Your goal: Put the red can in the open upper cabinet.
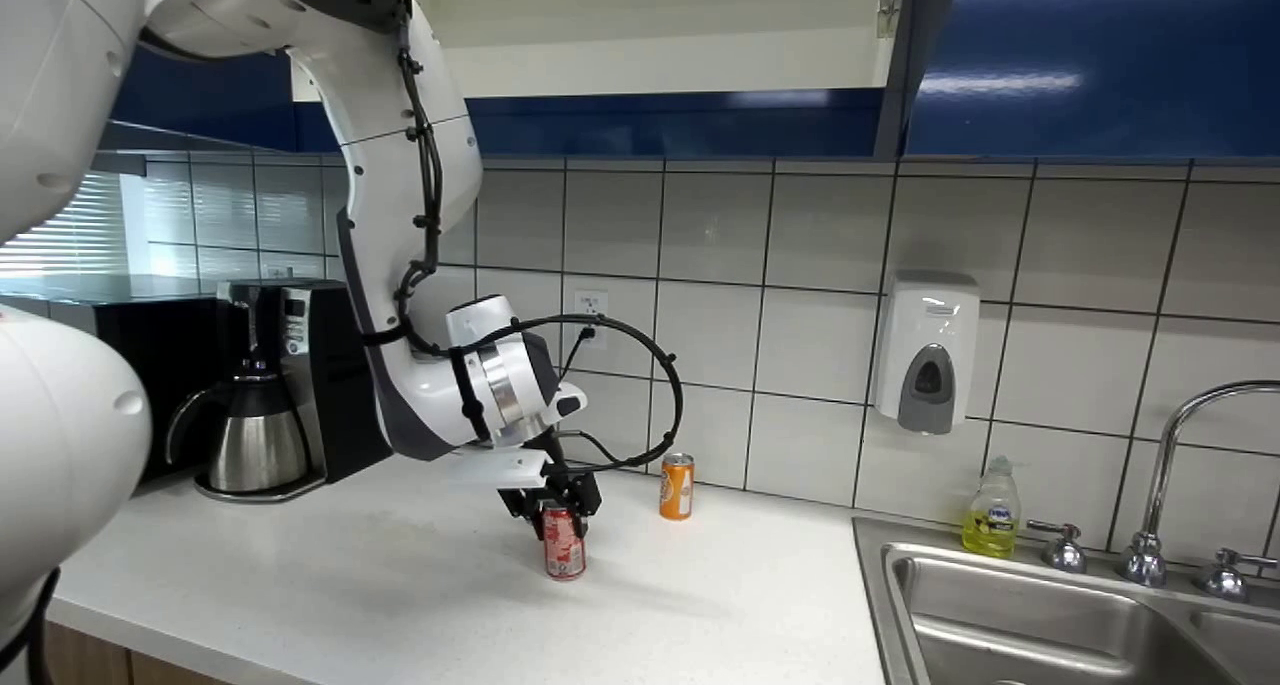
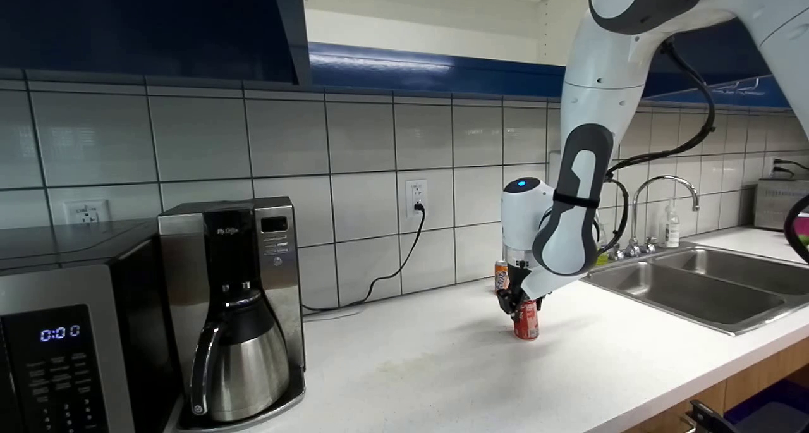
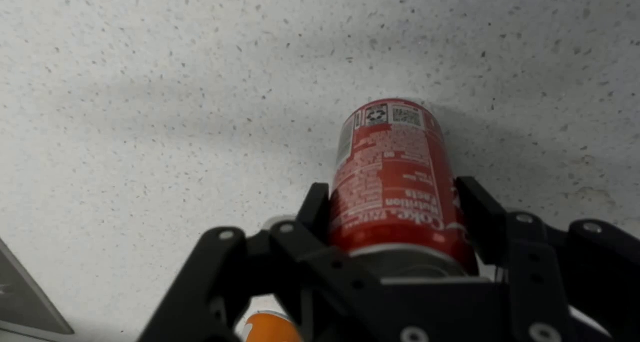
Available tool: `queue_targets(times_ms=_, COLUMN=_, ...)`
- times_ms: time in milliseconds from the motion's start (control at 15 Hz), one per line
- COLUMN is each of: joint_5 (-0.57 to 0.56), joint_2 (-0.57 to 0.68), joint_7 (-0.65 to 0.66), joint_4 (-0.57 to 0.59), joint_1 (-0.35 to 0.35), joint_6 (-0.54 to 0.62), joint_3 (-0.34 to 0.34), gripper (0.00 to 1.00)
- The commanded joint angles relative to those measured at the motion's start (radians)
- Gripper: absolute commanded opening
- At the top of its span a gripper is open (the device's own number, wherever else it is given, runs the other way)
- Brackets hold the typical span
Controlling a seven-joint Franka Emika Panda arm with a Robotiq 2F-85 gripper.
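Gripper (image 3: 392, 186) apparently clasps the red can (image 1: 565, 553) left and right, upright on the counter (image 1: 330, 565); lift into the far cabinet (image 1: 660, 60) remains.

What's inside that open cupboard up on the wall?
The open upper cabinet shows pale inner walls and a metal hinge in an exterior view. Its floor is hidden behind the blue lower front, so anything lying low cannot be seen. The robot arm covers another part.

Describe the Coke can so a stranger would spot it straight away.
Find the white countertop between the coffee maker and the sink. There, the black claw straddles the Coke can. It is red, unlike the orange drink can nearer the tiled wall.
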Motion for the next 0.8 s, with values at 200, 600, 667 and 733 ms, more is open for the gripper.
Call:
queue_targets(times_ms=200, joint_5=0.028, joint_2=-0.056, joint_7=-0.012, joint_4=-0.030, joint_1=-0.005, joint_6=-0.042, joint_3=0.020, gripper=0.41)
queue_targets(times_ms=600, joint_5=0.055, joint_2=-0.145, joint_7=-0.038, joint_4=-0.076, joint_1=-0.014, joint_6=-0.092, joint_3=0.044, gripper=0.41)
queue_targets(times_ms=667, joint_5=0.068, joint_2=-0.170, joint_7=-0.046, joint_4=-0.088, joint_1=-0.016, joint_6=-0.111, joint_3=0.052, gripper=0.41)
queue_targets(times_ms=733, joint_5=0.082, joint_2=-0.191, joint_7=-0.054, joint_4=-0.098, joint_1=-0.017, joint_6=-0.129, joint_3=0.059, gripper=0.41)
